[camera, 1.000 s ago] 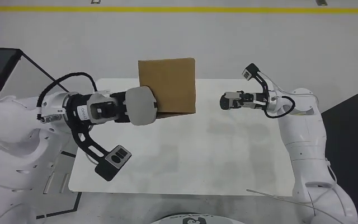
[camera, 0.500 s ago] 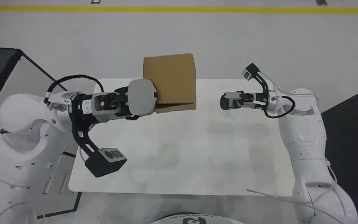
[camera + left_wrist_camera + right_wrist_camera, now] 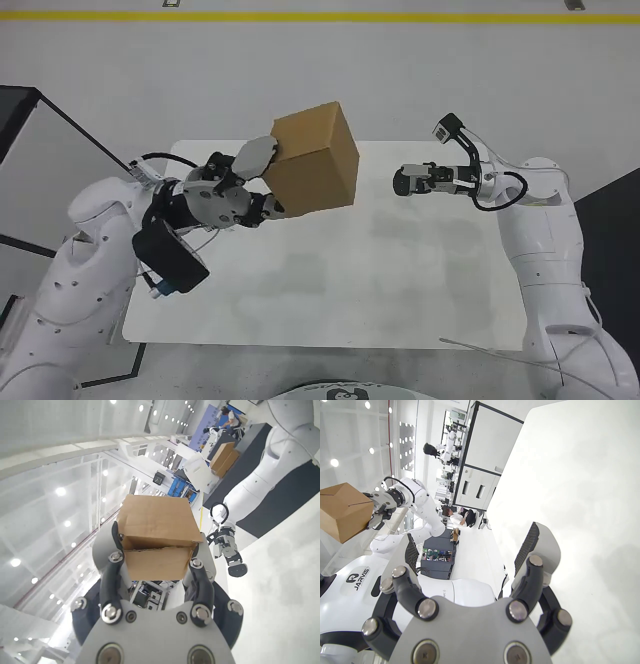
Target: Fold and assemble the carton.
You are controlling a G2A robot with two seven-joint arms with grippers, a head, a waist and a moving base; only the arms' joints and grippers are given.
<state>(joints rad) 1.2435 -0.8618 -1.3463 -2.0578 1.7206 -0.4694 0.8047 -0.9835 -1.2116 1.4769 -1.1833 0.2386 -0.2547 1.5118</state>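
Top view has the carton (image 3: 312, 158) lifted off the table (image 3: 400, 290) and tilted, over its far left part, with the left gripper (image 3: 264, 182) clamped across the carton's left end; the right gripper (image 3: 402, 181) hangs over the far right of the table, well apart from the carton, jaws spread and empty. By my judgement the box is already formed and the step in hand is closing its end flaps; the next move calls for the free claw to come across and press a flap, or for the box to be set down. Left wrist view shows what the top view hides: a flap edge on the gripped end, seemingly not flush; the top view gives plain faces.
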